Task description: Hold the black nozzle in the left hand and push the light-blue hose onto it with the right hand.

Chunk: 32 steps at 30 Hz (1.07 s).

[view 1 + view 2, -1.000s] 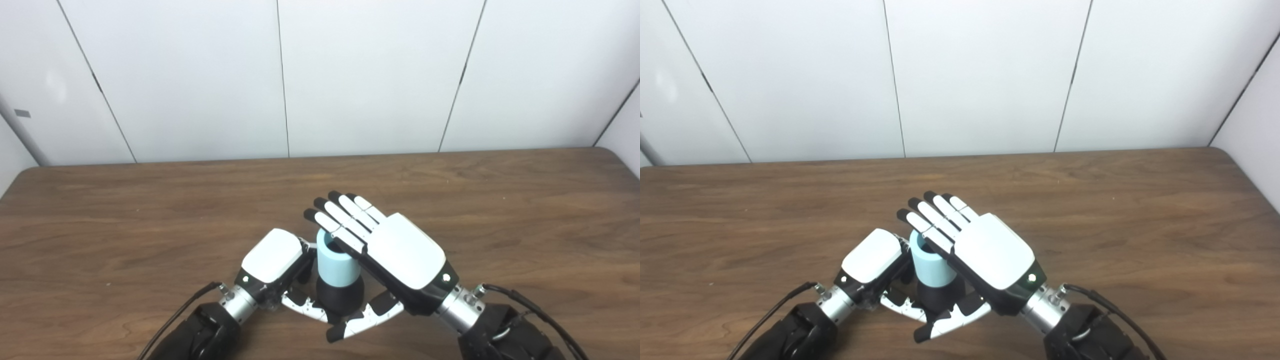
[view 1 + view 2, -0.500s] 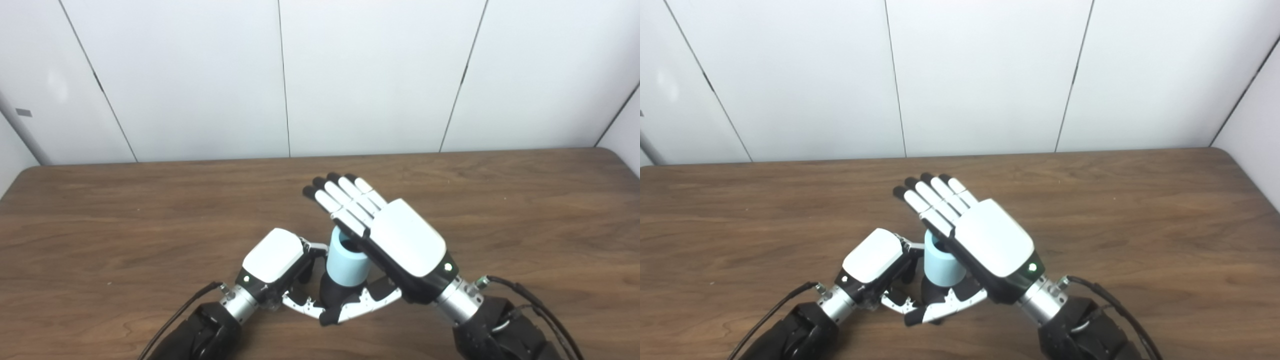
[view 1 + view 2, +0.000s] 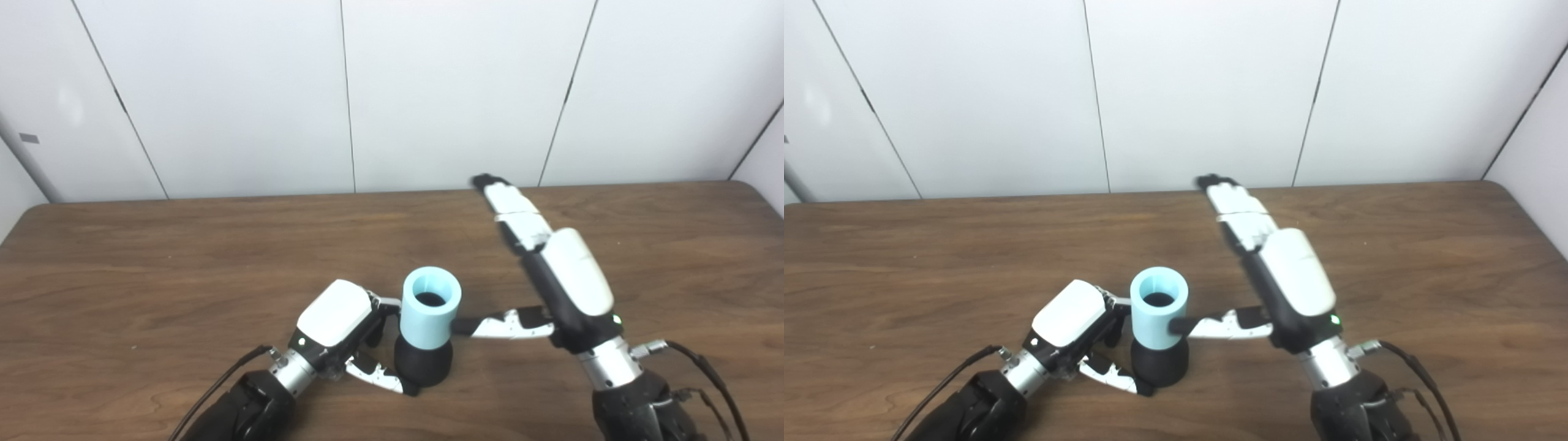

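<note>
The left hand (image 3: 335,318) hides its fingers behind the black nozzle (image 3: 422,366); they appear clamped on it. The light-blue hose (image 3: 429,315) stands upright on the nozzle, mid-counter (image 3: 184,257). The right hand (image 3: 563,278) is beside it, fingers straight and apart from the thumb, holding nothing.

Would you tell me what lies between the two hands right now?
The light-blue hose seated upright on the black nozzle, between left hand and right hand; both views show it.

A light-blue hose (image 3: 430,314) tops a black nozzle (image 3: 422,367) on the brown wood-grain table (image 3: 153,263).
</note>
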### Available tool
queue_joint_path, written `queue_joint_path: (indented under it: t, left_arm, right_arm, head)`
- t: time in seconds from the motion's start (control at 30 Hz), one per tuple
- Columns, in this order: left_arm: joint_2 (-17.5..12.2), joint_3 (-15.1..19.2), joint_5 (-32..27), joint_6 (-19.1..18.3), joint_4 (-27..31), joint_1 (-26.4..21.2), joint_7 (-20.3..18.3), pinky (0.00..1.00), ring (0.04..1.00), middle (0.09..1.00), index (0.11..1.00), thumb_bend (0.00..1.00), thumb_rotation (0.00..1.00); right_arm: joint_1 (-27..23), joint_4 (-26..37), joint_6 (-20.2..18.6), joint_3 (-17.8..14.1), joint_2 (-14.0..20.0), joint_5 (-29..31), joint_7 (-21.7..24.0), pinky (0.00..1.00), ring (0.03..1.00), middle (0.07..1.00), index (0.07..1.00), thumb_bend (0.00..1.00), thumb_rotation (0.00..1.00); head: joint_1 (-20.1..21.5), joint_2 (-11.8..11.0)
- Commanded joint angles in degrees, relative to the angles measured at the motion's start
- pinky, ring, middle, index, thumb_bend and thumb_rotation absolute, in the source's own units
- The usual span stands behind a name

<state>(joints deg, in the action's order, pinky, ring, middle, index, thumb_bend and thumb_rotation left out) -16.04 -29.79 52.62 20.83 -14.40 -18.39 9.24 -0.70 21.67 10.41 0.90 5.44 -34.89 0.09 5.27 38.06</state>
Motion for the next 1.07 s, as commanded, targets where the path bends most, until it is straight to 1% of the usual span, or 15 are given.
queue_joint_path:
  t: [0.0, 0.1, 0.13, 0.2, 0.27, 0.4, 0.43, 0.47, 0.5, 0.53, 0.57, 0.63, 0.7, 0.87, 1.03]
  left_arm:
    - [0.4, -1.2, 0.56, -1.0, -5.21, 4.91, 1.2, 0.08, 0.121, 0.19, 0.482, 0.52, 0.04]
    - [0.21, -0.99, 0.4, -0.94, -5.01, 5.05, 1.2, 0.08, 0.125, 0.194, 0.482, 0.52, 0.04]
    - [0.22, -0.88, 0.32, -0.76, -5.21, 5.09, 1.56, 0.08, 0.125, 0.195, 0.482, 0.52, 0.04]
    - [0.21, -0.7, 0.16, -0.72, -5.27, 5.17, 1.73, 0.08, 0.126, 0.198, 0.482, 0.52, 0.04]
    - [0.18, -0.59, 0.09, -0.86, -5.12, 5.24, 1.57, 0.09, 0.132, 0.208, 0.482, 0.52, 0.04]
    - [-0.13, -0.07, -0.19, -2.62, -3.5, 5.55, -0.57, 0.12, 0.168, 0.254, 0.485, 0.52, 0.04]
    - [-0.2, 0.76, -1.68, -4.16, -1.8, 5.92, -3.01, 0.15, 0.223, 0.328, 0.504, 0.52, 0.02]
    - [-0.44, 1.92, -3.52, -6.92, 1.29, 6.36, -7.08, 0.25, 0.344, 0.405, 0.514, 0.52, 0.01]
    - [-0.73, 2.96, -5.09, -9.59, 4.32, 6.71, -10.8, 0.37, 0.471, 0.524, 0.591, 0.75, 0.0]
    - [-1.45, 3.9, -6.43, -12.81, 7.97, 6.84, -15.12, 0.48, 0.593, 0.627, 0.663, 0.9, 0.01]
    - [-2.13, 4.7, -7.34, -15.29, 10.99, 6.91, -18.18, 0.6, 0.702, 0.719, 0.739, 0.95, 0.07]
    - [-3.64, 6.05, -8.56, -19.2, 15.9, 7.14, -22.86, 0.77, 0.841, 0.835, 0.842, 0.99, 0.15]
    - [-5.18, 7.2, -9.7, -20.88, 18.53, 7.68, -25.55, 0.82, 0.897, 0.884, 0.888, 1.0, 0.2]
    - [-8.35, 10.36, -14.33, -22.15, 22.5, 9.15, -29.68, 0.86, 0.931, 0.924, 0.933, 1.0, 0.25]
    - [-10.82, 15.19, -22.99, -25.9, 28.3, 10.09, -35.25, 0.83, 0.923, 0.933, 0.938, 1.0, 0.31]
  right_arm:
    - [0.24, -1.6, 1.23, -1.89, -2.47, 8.58, -3.66, 0.68, 0.806, 0.841, 0.826, 0.53, 0.57]
    - [1.41, -4.33, -0.26, -3.74, -4.41, 14.45, -4.39, 0.63, 0.75, 0.787, 0.787, 0.42, 0.4]
    - [1.61, -5.19, -0.31, -4.11, -4.67, 15.46, -4.63, 0.56, 0.67, 0.763, 0.76, 0.4, 0.35]
    - [1.7, -6.67, -0.23, -4.59, -5.01, 18.29, -4.71, 0.49, 0.599, 0.741, 0.734, 0.35, 0.29]
    - [1.56, -7.94, -0.25, -4.93, -5.18, 21.8, -4.4, 0.53, 0.628, 0.717, 0.697, 0.29, 0.18]
    - [1.22, -9.92, -0.57, -5.3, -5.47, 24.75, -4.9, 0.58, 0.674, 0.709, 0.678, 0.28, 0.16]
    - [1.16, -10.32, -0.29, -5.22, -5.44, 24.78, -5.14, 0.58, 0.668, 0.707, 0.676, 0.28, 0.15]
    - [1.09, -10.73, 0.02, -5.11, -5.31, 24.44, -5.41, 0.58, 0.667, 0.704, 0.673, 0.28, 0.14]
    - [1.03, -11.02, 0.14, -5.04, -5.22, 24.18, -5.61, 0.58, 0.667, 0.702, 0.671, 0.27, 0.13]
    - [0.95, -11.4, 0.13, -5.05, -5.15, 24.3, -5.69, 0.58, 0.667, 0.701, 0.669, 0.27, 0.14]
    - [0.89, -11.7, -0.13, -5.12, -5.13, 24.4, -5.75, 0.58, 0.671, 0.702, 0.67, 0.28, 0.15]
    - [0.8, -12.12, -0.55, -5.2, -4.99, 24.43, -5.76, 0.58, 0.668, 0.709, 0.674, 0.29, 0.18]
    - [0.62, -12.31, -0.5, -5.17, -4.88, 24.56, -5.71, 0.58, 0.674, 0.712, 0.678, 0.29, 0.15]
    - [0.21, -13.05, -0.56, -5.44, -4.95, 25.11, -6.01, 0.58, 0.682, 0.714, 0.684, 0.29, 0.12]
    - [0.06, -12.99, -1.67, -5.43, -4.7, 24.84, -6.27, 0.58, 0.672, 0.717, 0.691, 0.29, 0.18]
  head:
    - [0.04, -0.01]
    - [0.02, 0.11]
    - [0.09, 0.15]
    - [0.22, 0.17]
    - [0.26, 0.13]
    - [0.09, 0.2]
    - [0.11, 0.27]
    - [0.01, 0.29]
    - [0.01, 0.29]
    - [-0.6, 0.28]
    - [-0.6, 0.28]
    - [-0.6, 0.28]
    - [-0.71, 0.24]
    - [-0.8, 0.11]
    - [-0.96, -0.05]
